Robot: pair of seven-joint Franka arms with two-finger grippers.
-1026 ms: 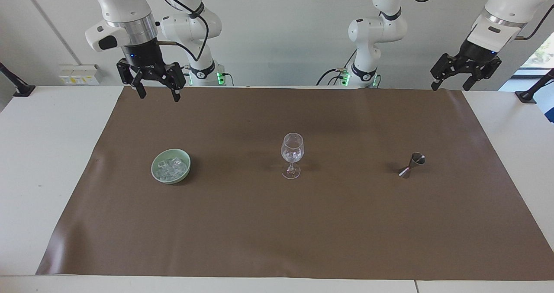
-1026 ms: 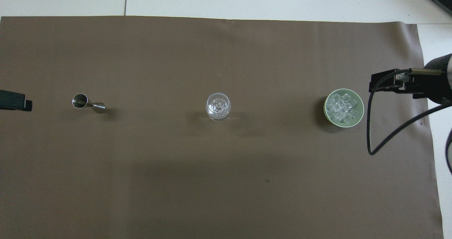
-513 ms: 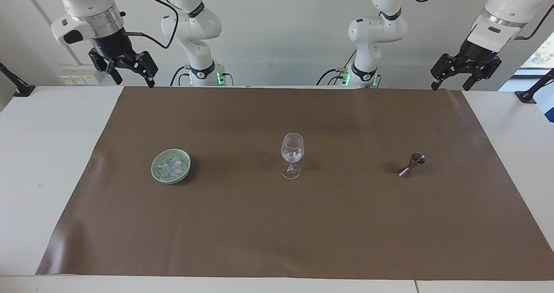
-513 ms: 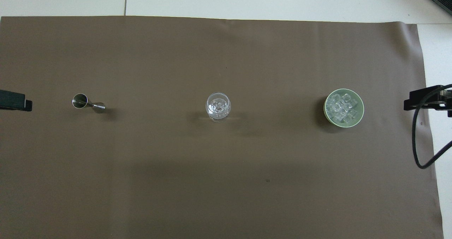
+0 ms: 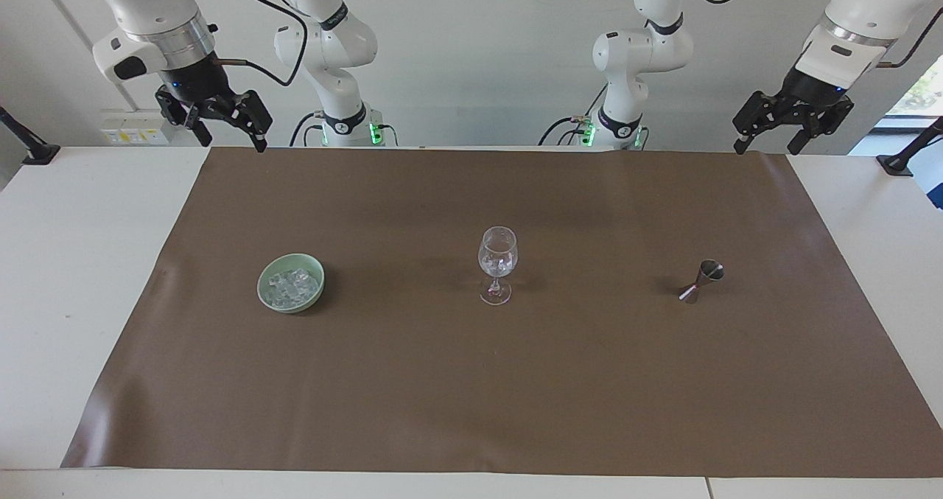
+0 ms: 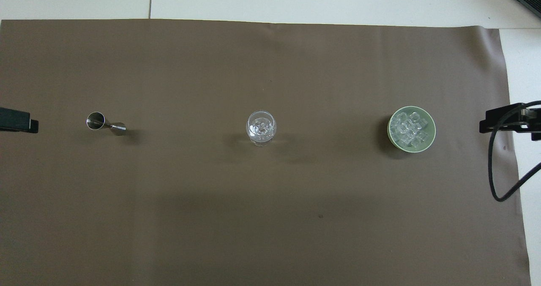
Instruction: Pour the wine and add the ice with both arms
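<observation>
I see the right gripper [image 5: 228, 129] now high over the corner of the brown mat [image 5: 471, 381] at the right arm's end, at the edge nearest the robots; a second ago it hung further in over the mat, so it has withdrawn, with only a slight shift in the last half second. The left gripper [image 5: 766, 134] has not moved: it waits over the mat's other robot-side corner. Both grippers stand with fingers spread and hold nothing.

The ice [image 5: 292, 284] lies heaped in one pale green bowl [image 5: 263, 287], toward the right arm's end of the table, farther from the robots than the spot beneath the right gripper and well apart from it. A few cubes also sit inside the wine glass [image 5: 498, 263], which stands upright at the mat's middle.

Count: two arms, two grippers, one bowl, one wine glass, one steel jigger [image 5: 701, 281]. The jigger stands upright, toward the left arm's end. Bowl, glass and jigger form one row, unchanged.
</observation>
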